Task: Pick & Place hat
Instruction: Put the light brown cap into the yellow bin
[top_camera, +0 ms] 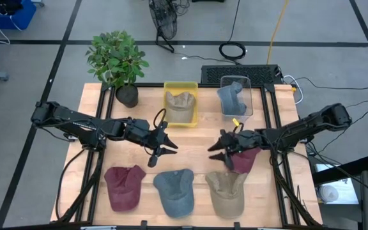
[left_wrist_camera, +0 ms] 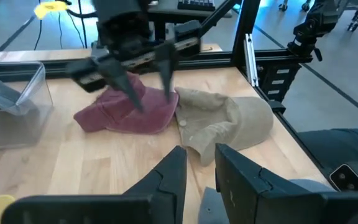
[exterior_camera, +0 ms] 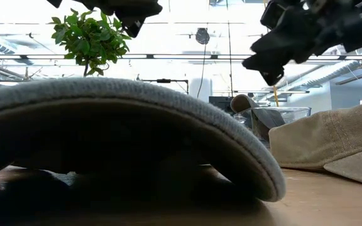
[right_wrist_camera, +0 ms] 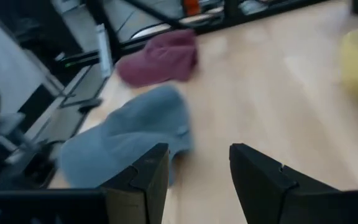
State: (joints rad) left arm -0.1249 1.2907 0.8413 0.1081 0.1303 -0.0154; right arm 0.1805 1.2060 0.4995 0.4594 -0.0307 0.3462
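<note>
Both pincers hover apart and empty above the table [top_camera: 200,137], the right pincer [top_camera: 219,147] beside the maroon hat [top_camera: 246,158], which it likely must descend onto next, the left pincer [top_camera: 165,145] waiting opposite.

Potted plant [top_camera: 118,62] at the table's [top_camera: 197,137] far-left corner.

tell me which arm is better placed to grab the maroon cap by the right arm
Right. The right tool hovers open right beside the maroon fabric cap, at its near edge. The left tool, also open, sits mid-table, farther from that cap, with the right arm in between.
</note>
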